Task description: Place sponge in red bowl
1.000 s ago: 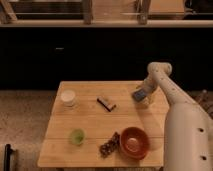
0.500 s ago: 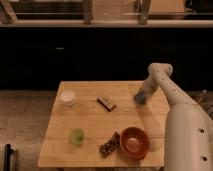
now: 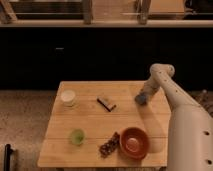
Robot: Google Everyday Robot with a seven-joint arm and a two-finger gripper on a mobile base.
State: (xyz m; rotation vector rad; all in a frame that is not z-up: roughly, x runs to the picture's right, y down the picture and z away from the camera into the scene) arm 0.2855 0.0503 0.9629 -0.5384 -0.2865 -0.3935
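The red bowl (image 3: pixel 134 143) sits near the front right of the wooden table (image 3: pixel 90 125), wide, reddish-orange and empty. The sponge (image 3: pixel 142 98) is a small blue-grey block at the table's right edge, further back than the bowl. My gripper (image 3: pixel 145 95) is down over the sponge, at the end of the white arm (image 3: pixel 172 95) that reaches in from the right. The gripper's tip covers part of the sponge.
A dark brown bar with a light stripe (image 3: pixel 106 104) lies mid-table. A small white cup (image 3: pixel 68 97) stands at back left, a small green cup (image 3: pixel 76 136) at front left. A dark snack bag (image 3: pixel 109 145) lies just left of the bowl.
The gripper has closed and sunk slightly lower onto the sponge at the table's right edge. Nothing else has moved.
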